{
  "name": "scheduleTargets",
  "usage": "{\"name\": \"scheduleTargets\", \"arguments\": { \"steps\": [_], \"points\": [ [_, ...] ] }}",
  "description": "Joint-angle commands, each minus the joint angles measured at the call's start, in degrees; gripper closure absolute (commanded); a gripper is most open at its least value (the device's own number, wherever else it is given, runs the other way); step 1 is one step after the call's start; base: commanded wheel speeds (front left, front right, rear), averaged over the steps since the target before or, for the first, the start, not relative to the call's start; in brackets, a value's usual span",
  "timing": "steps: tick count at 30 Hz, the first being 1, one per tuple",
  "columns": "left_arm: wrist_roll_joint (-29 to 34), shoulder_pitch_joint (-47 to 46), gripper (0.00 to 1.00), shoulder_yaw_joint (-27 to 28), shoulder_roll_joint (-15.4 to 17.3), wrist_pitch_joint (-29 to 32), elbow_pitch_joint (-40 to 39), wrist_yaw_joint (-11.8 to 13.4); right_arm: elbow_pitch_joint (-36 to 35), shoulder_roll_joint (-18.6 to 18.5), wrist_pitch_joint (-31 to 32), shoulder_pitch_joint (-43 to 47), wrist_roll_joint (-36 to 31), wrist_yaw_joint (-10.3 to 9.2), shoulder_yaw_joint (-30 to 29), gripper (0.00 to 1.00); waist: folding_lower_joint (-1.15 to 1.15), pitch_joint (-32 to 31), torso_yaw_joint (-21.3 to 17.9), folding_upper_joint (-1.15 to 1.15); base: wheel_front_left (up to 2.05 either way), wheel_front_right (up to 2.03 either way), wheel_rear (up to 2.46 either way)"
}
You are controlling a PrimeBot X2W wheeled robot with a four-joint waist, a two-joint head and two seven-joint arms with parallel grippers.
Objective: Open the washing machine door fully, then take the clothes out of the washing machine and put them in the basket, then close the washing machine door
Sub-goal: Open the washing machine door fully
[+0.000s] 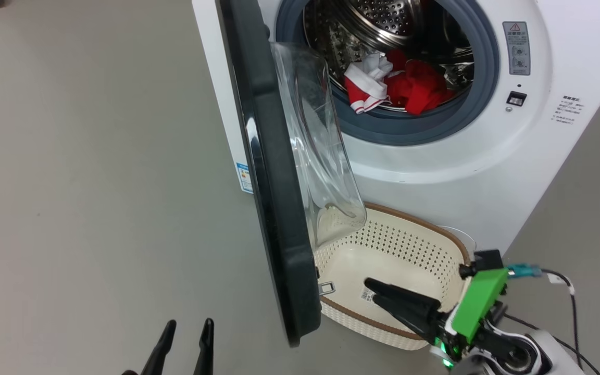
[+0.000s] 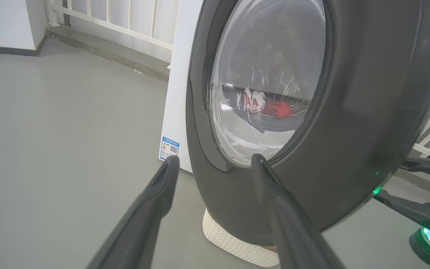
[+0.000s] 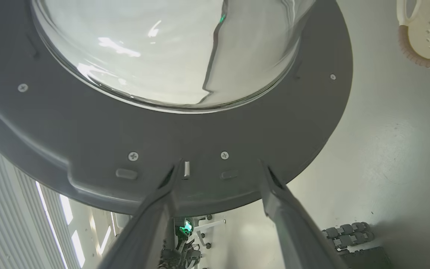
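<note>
- While the washing machine door (image 1: 274, 208) stands swung out, edge-on to the head camera, its clear glass bowl bulges toward the right and overhangs the left end of the basket (image 1: 409, 245).
- The washing machine (image 1: 435, 172) is a white front-loader with its steel drum and grey rubber ring exposed.
- The clothes (image 1: 409, 86) lie at the bottom front of the drum, a red heap with a white, striped-trim piece on its left.
- The basket sits on the floor just in front of the machine, below the drum opening, its left end hidden behind the door.
- The right gripper (image 1: 372, 291) hangs over the basket, pointing at the door's inner face near the small metal latch tab (image 3: 187, 169). Its fingers are spread wide and grasp nothing; whether the tips touch the rim cannot be told.
- The left gripper (image 1: 184, 325) is low on the door's outer side, apart from it, fingers parted and empty.
</note>
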Motion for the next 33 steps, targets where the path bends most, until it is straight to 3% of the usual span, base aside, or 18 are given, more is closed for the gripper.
{"name": "scheduleTargets", "arguments": {
  "steps": [1,10,16,27,33],
  "points": [
    [0.39,-0.52,0.00,2.34,0.45,-0.69,-0.96,-0.41,-1.43,-0.57,-1.20,0.28,-0.98,0.30,0.09,0.00,0.00,-0.08,-0.42,0.00,0.00,0.00,0.00],
    [0.51,0.00,0.00,4.14,0.45,-0.69,-0.69,-0.79,-1.68,-3.77,-9.07,5.47,-7.74,0.30,0.70,0.00,0.00,-0.20,-2.12,0.00,0.00,0.00,0.00],
    [0.98,0.14,0.00,5.10,0.45,-0.69,-0.59,-0.87,-1.73,-6.12,-18.92,6.55,-13.93,0.30,2.79,0.00,0.00,-0.24,-3.14,0.00,0.00,0.00,0.00],
    [2.07,0.03,0.00,5.87,0.45,-0.69,-0.31,-1.11,-2.96,-11.47,-38.48,5.21,-23.96,0.30,12.55,0.00,0.00,-0.09,-4.21,0.00,0.00,0.00,0.00],
    [2.58,0.03,0.00,6.26,0.45,-0.69,-0.09,-1.20,0.57,-14.42,-49.28,3.56,-30.14,0.30,19.11,0.00,0.00,-0.38,-4.27,0.00,0.00,0.00,0.00]
  ]
}}
